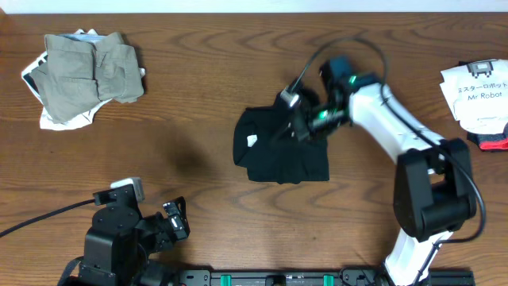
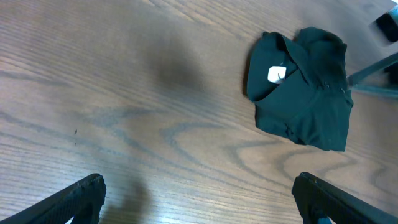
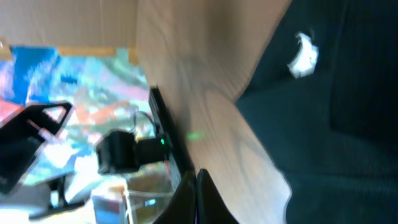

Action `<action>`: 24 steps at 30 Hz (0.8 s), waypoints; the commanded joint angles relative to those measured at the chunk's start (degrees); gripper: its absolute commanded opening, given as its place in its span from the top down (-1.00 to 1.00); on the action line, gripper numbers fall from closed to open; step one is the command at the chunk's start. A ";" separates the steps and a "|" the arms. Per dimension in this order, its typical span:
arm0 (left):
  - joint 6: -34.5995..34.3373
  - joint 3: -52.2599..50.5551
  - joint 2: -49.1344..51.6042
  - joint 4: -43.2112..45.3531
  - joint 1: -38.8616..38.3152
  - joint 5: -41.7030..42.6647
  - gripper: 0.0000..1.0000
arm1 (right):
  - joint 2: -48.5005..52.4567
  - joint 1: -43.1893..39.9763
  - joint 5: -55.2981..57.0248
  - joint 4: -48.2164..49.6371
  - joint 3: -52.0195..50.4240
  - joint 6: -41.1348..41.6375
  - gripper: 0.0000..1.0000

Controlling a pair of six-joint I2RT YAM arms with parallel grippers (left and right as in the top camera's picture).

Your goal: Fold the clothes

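The black shirt (image 1: 282, 155) lies loosely bunched in an uneven heap at the table's centre, its small white mark (image 1: 252, 141) on the left part. It also shows in the left wrist view (image 2: 305, 93) and the right wrist view (image 3: 336, 124). My right gripper (image 1: 305, 119) is over the shirt's upper right part. Its fingers (image 3: 198, 193) are pressed together with nothing visible between them, beside the fabric's edge. My left gripper (image 1: 176, 221) is open and empty near the front left, well away from the shirt (image 2: 199, 190).
A khaki-grey garment (image 1: 87, 71) lies crumpled on a white one at the back left. A white printed garment (image 1: 476, 91) lies at the right edge with a red and black item (image 1: 492, 141) below it. The table is brown wood (image 1: 159, 143).
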 commanded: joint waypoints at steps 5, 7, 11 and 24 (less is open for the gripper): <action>-0.55 -0.02 0.04 -0.07 0.24 -0.42 -0.96 | 0.94 -0.26 -6.67 29.29 -19.87 14.82 0.92; -0.55 -0.02 0.04 -0.09 0.24 -0.44 -0.96 | 0.94 -0.59 -6.67 34.67 -23.37 18.53 0.92; -0.55 -0.02 0.04 -0.07 0.24 -0.44 -0.96 | 0.94 -1.01 -3.78 37.33 -27.06 23.65 0.91; -0.55 -0.02 0.04 -0.09 0.24 -0.44 -0.96 | 0.70 -1.22 3.32 40.04 -28.96 19.61 0.81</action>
